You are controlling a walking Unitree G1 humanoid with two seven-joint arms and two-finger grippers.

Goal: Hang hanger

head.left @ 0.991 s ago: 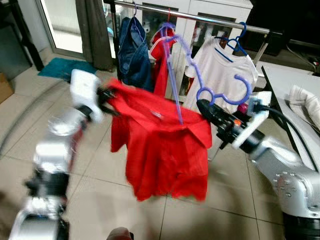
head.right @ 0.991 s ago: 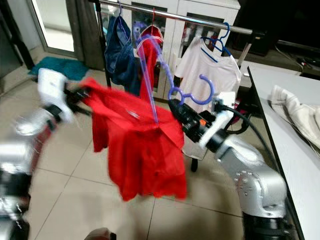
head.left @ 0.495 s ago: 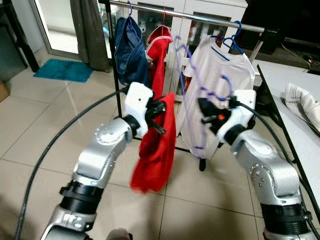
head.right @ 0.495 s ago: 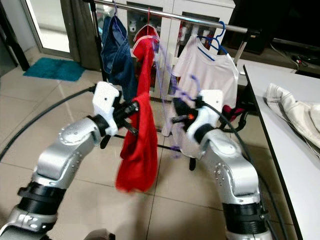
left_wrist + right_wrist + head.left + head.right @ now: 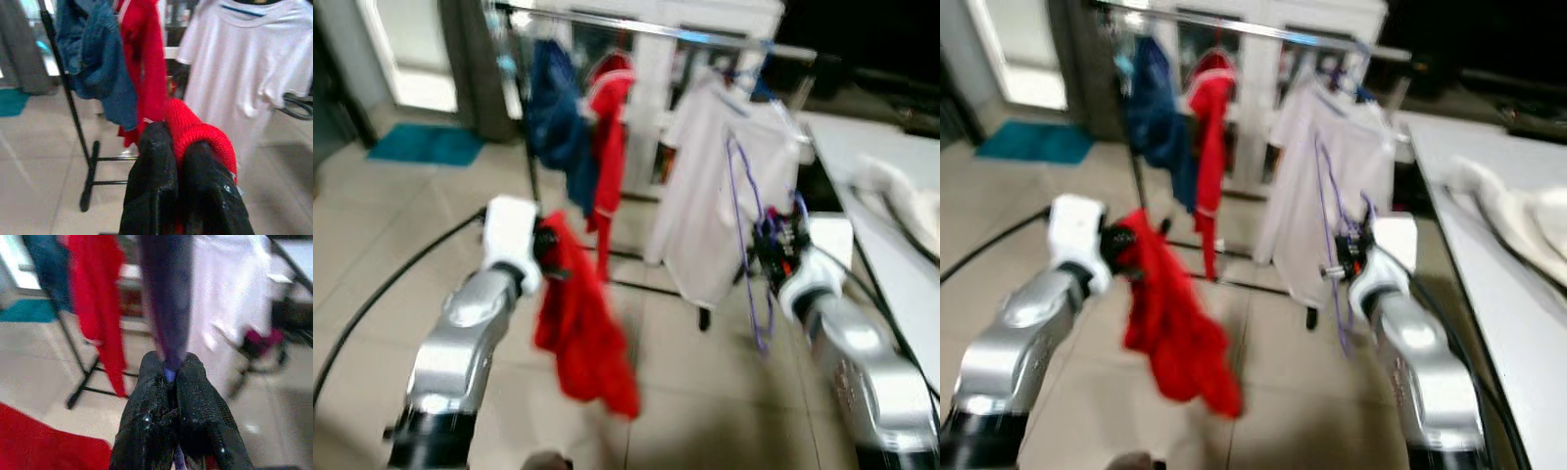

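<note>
My left gripper (image 5: 546, 257) is shut on a red shirt (image 5: 582, 343) that hangs limp from it over the floor; in the left wrist view the red cloth (image 5: 200, 132) bunches between the black fingers (image 5: 154, 171). My right gripper (image 5: 773, 240) is shut on a thin purple hanger (image 5: 744, 235), which stands tall beside the white T-shirt (image 5: 710, 196). The right wrist view shows the hanger (image 5: 166, 293) rising blurred from the shut fingers (image 5: 195, 401). The clothes rail (image 5: 636, 27) runs across behind both arms. Both eye views are blurred.
On the rail hang a blue denim garment (image 5: 553, 117), a red garment (image 5: 607, 127) and the white T-shirt on a blue hanger. A white table (image 5: 891, 186) with a pale cloth (image 5: 901, 196) stands at the right. A black cable (image 5: 382, 294) curves over the tiled floor.
The red shirt has come off the purple hanger and now hangs from the left gripper alone. My left arm has drawn back to the left; the right gripper holds the bare hanger upright.
</note>
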